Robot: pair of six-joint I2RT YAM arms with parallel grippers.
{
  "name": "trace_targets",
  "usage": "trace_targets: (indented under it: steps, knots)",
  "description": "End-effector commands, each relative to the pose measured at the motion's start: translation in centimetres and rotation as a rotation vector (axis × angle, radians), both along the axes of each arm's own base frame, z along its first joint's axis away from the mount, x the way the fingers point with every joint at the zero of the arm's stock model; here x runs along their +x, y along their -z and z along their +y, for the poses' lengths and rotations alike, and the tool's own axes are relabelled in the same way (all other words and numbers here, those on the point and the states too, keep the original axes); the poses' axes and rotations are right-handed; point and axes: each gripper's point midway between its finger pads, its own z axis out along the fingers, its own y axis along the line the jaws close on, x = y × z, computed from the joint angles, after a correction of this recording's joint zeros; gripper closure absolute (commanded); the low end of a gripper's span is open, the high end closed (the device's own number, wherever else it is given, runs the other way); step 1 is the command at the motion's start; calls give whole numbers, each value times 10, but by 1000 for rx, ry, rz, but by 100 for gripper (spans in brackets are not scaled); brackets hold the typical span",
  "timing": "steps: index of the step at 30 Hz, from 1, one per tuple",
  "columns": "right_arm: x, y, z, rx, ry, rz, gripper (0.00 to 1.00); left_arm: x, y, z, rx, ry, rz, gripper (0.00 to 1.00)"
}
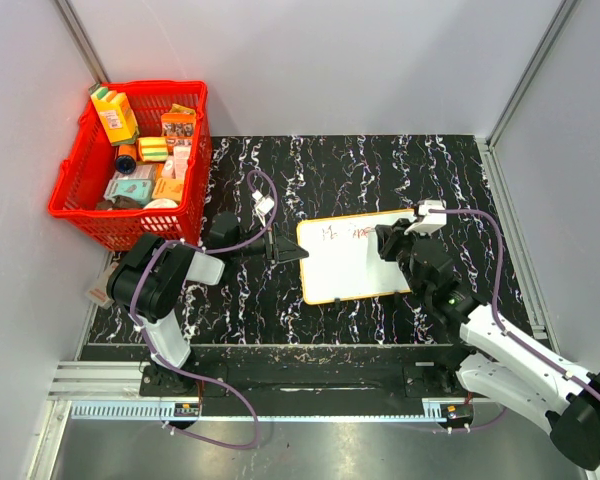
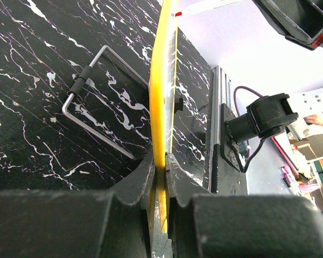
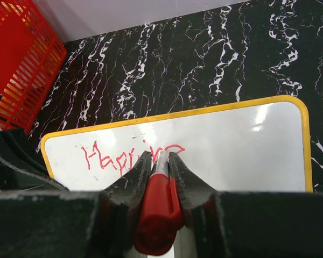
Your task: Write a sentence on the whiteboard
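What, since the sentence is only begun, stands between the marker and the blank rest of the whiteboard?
Nothing visible. The right gripper holds the red marker at the red letters; the whiteboard beyond them is bare to its rim. The left gripper clamps an edge, off that path.

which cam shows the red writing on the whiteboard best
Right wrist: the red writing is close and large on the whiteboard, with distinct strokes. Top external shows it only as faint small marks. Left wrist sees the whiteboard edge-on, with no writing visible.
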Motion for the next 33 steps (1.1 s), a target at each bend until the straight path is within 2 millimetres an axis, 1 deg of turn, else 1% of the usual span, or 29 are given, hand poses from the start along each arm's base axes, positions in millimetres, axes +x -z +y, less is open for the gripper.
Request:
trace_targets:
  steps: [1, 9, 17, 21, 25, 28, 33]
  knots:
    - [4, -21, 0, 35, 11, -52, 100, -1, -15, -3, -35, 36, -129, 100]
    - [-2, -2, -2, 11, 2, 2, 100, -1, -14, -3, -33, 35, -126, 100]
    - [-9, 8, -8, -1, 8, 27, 100, -1, -15, -3, -35, 35, -129, 100]
    - [-10, 13, -15, -14, 35, 36, 100, -1, -15, -3, -34, 35, -127, 100]
    - [-8, 12, -23, -21, 81, 35, 100, -1, -15, -3, -34, 33, -128, 100]
    - [-6, 5, -27, -19, 108, 22, 100, -1, -14, -3, -33, 35, -126, 100]
    - [-2, -16, -24, -6, 103, -19, 100, -1, -14, -3, -33, 33, -126, 100]
